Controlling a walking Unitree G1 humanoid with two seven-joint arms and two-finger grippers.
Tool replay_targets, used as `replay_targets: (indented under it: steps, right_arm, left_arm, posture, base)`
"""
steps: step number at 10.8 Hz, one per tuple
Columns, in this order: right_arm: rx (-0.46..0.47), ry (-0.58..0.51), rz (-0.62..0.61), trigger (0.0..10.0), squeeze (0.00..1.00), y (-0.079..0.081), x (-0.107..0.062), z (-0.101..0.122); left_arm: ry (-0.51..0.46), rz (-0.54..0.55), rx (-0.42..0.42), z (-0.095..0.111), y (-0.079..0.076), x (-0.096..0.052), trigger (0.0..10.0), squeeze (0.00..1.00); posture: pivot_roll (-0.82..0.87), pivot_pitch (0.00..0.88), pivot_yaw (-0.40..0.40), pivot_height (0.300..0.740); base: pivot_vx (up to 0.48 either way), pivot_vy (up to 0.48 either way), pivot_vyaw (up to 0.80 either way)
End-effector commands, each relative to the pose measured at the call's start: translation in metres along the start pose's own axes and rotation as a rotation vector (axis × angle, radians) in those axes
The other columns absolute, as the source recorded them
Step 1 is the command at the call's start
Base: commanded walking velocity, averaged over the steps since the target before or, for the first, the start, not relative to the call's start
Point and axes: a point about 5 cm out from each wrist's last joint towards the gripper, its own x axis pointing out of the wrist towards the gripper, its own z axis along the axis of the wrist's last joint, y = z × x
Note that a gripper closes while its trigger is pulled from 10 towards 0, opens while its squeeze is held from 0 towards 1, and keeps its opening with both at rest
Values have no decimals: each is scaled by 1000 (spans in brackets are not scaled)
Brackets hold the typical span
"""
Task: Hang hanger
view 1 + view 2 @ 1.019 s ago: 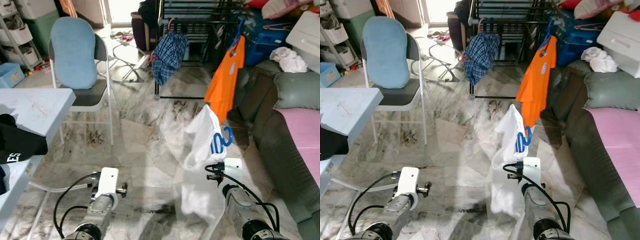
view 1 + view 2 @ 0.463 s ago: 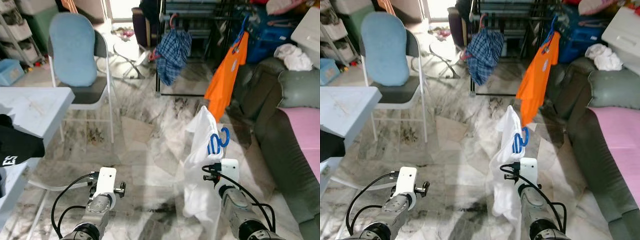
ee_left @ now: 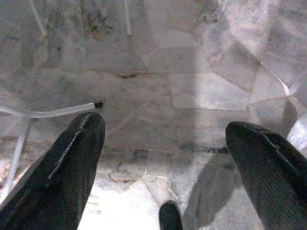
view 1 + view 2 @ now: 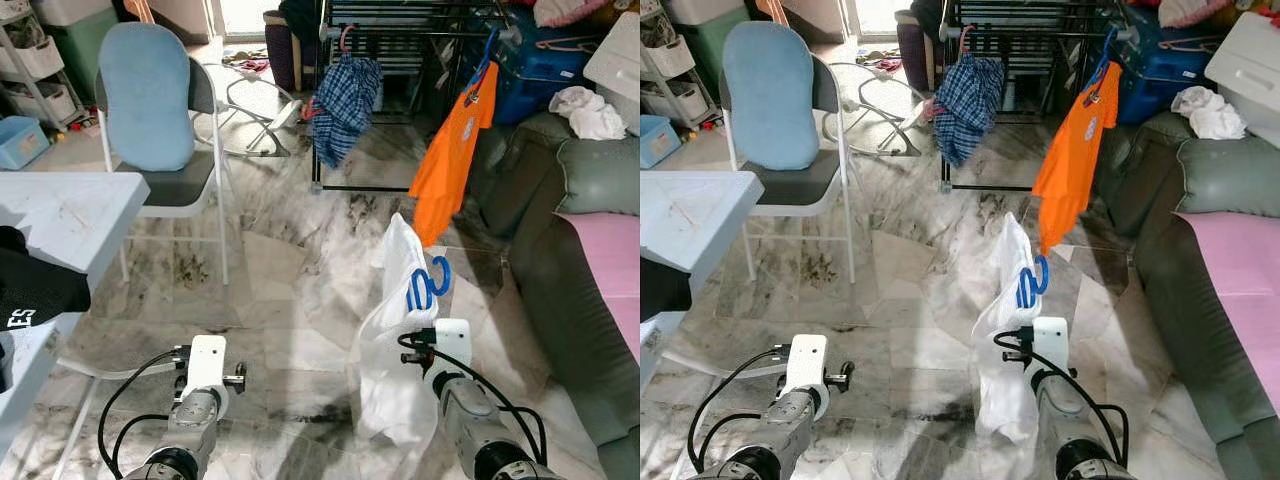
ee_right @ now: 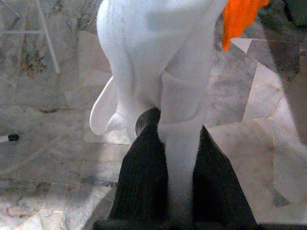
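Observation:
A white garment on a blue hanger hangs in front of my right arm, over the marble floor. In the right wrist view my right gripper is shut on the white garment, its two black fingers pinching the cloth. The black drying rack stands at the back, with a plaid garment and an orange shirt hung on it. My left gripper is held low over the floor, open and holding nothing.
A folding chair with a blue cushion stands at the left, behind a pale table that bears dark clothing. A grey sofa with a pink cover runs along the right. Bare marble floor lies between me and the rack.
The whole view has shifted a little as the camera moved. The white garment and blue hanger have swung slightly left and now hang lower and straighter.

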Motion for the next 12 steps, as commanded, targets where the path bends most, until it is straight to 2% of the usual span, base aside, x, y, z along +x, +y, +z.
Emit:
replay_targets:
  steps: [1, 3, 4, 6, 11, 12]
  right_arm:
    - [14, 32, 9, 10000, 0, 4, -1, -6]
    - [57, 131, -14, 10000, 0, 4, -7, -27]
    - [21, 186, -8, 10000, 0, 4, -12, -38]
    - [-22, 240, -16, 10000, 0, -2, -19, -50]
    - [-20, 270, -19, 10000, 0, -5, -22, -56]
    - [-49, 282, -24, 10000, 0, -5, -22, -57]
  left_arm:
    - [-8, 16, 21, 3, 4, 1, 10000, 0]
    - [26, 8, 74, -1, 3, 0, 10000, 0]
    - [60, 3, 111, -10, 2, -2, 10000, 0]
    - [97, 9, 123, -22, 4, -6, 10000, 0]
    - [103, 17, 130, -28, 3, -8, 10000, 0]
    - [102, 14, 132, -28, 2, -8, 10000, 0]
  posture:
    - [-104, 19, 3, 740]
    - [-105, 19, 4, 740]
    - [-104, 15, 10, 740]
    - [-98, 16, 8, 740]
    - [-99, 23, 3, 740]
    - [-102, 23, 5, 740]
  base:
    - [0, 0, 0]
    - [0, 0, 0]
    - [0, 0, 0]
    - [0, 0, 0]
    - [0, 0, 0]
    - [0, 0, 0]
